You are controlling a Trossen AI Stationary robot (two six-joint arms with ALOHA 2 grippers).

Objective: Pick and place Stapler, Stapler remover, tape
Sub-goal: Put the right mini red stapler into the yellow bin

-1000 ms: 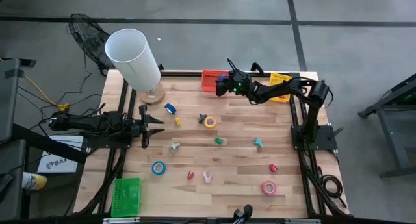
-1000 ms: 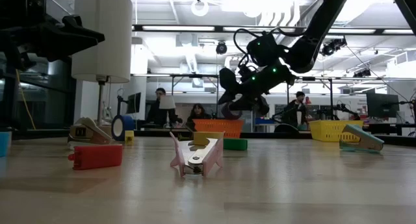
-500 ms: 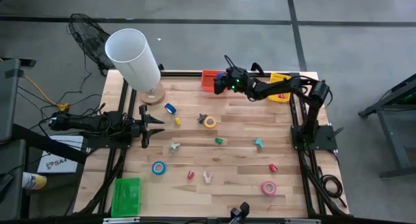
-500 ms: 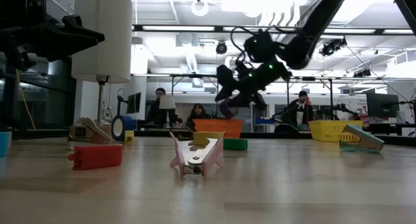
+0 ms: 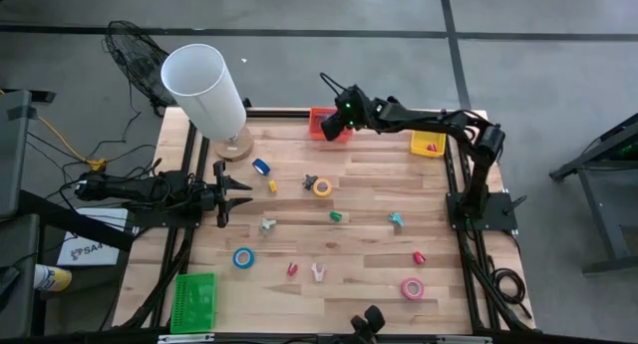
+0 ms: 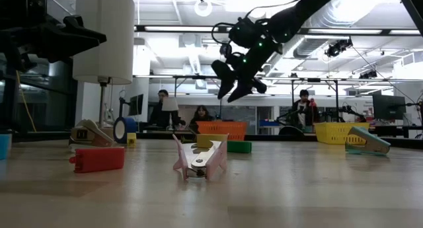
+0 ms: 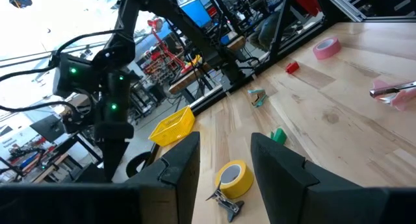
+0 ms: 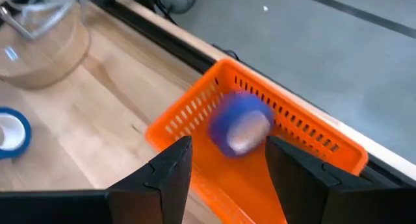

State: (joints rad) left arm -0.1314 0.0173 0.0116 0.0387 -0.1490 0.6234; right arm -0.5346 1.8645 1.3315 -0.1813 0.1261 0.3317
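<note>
My right gripper [image 5: 332,125] hangs open above the orange basket [image 5: 317,116] at the table's far edge. A blue tape roll [image 8: 239,123] shows blurred just beyond its fingertips, over the basket's inside [image 8: 214,185]. More tape rolls are on the table: a yellow one [image 5: 322,187], two blue ones [image 5: 243,257] [image 5: 261,167] and a pink one [image 5: 412,287]. A pink staple remover [image 5: 318,272] lies near the near edge. My left gripper [image 5: 237,190] waits open at the table's left side, level, pointing at the yellow roll [image 7: 234,178].
A yellow basket [image 5: 429,145] stands at the far right corner and a green basket [image 5: 194,301] at the near left. A tall white cylinder on a wooden foot [image 5: 204,85] stands at the far left. Small red, green and teal items are scattered mid-table.
My right gripper has risen and turned above the orange basket. Its fingers have opened, and the blue tape roll it carried is dropping toward the basket.
</note>
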